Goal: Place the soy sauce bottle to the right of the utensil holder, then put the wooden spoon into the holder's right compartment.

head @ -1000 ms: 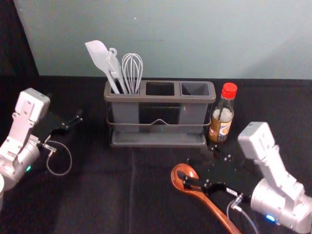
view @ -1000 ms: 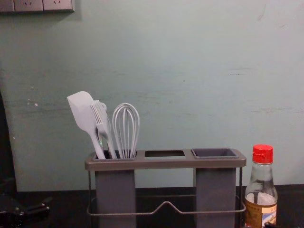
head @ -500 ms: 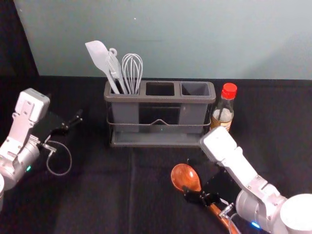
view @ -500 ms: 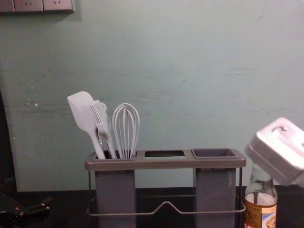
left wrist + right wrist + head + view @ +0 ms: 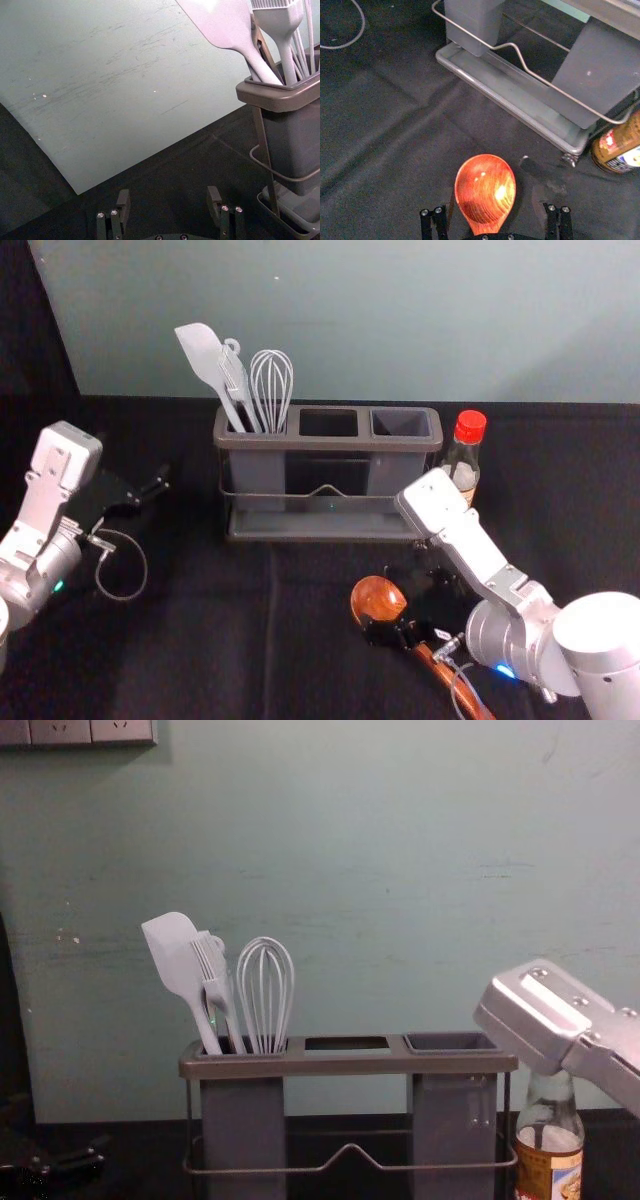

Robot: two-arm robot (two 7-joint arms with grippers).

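Spoon (image 5: 378, 598): lay on the cloth (image 5: 200, 640) in front of the holder (image 5: 325, 537), bowl toward it, handle (image 5: 485, 710) running away toward the robot's side.
Right gripper (image 5: 494, 199): low over the spoon; fingers apart, one to each side of it, not clamped.
Feel: we judged it light and stiff, the polished wood a little slick; the round bowl likely to roll or twist under an uneven pinch.
Hold: we favoured the neck (image 5: 485, 227), just below the bowl, square across the wood. That would leave the handle free to go down first into the right compartment (image 5: 455, 1120).
Bottle (image 5: 465, 455): stood upright just beside the holder, on its right; we took that part as done. Glass by its look, heavier than the spoon and breakable, so we wanted the arm kept off it during the lift.
Left gripper (image 5: 168, 194): idle, to the left of the holder, fingers apart with nothing between.
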